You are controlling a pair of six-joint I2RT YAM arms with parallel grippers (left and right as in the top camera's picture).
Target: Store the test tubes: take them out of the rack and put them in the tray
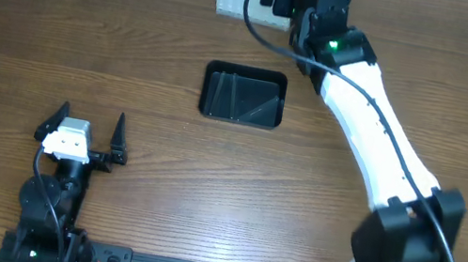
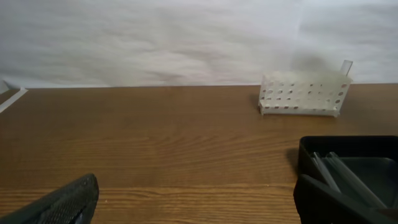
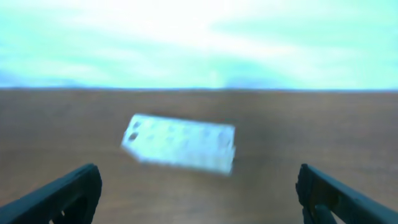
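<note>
Now right gripper (image 3: 198, 177) spread wide near rack (image 3: 180, 142); left gripper (image 1: 92, 115) likewise spread

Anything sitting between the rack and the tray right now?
No. The stretch of table between the rack and the tray is bare wood, clearest in the left wrist view; the top view agrees.

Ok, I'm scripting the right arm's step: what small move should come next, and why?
Probably ease the open right end effector toward the rack and line up on the tube standing at its end: nothing is gripped, and the tray already holds tubes.
</note>
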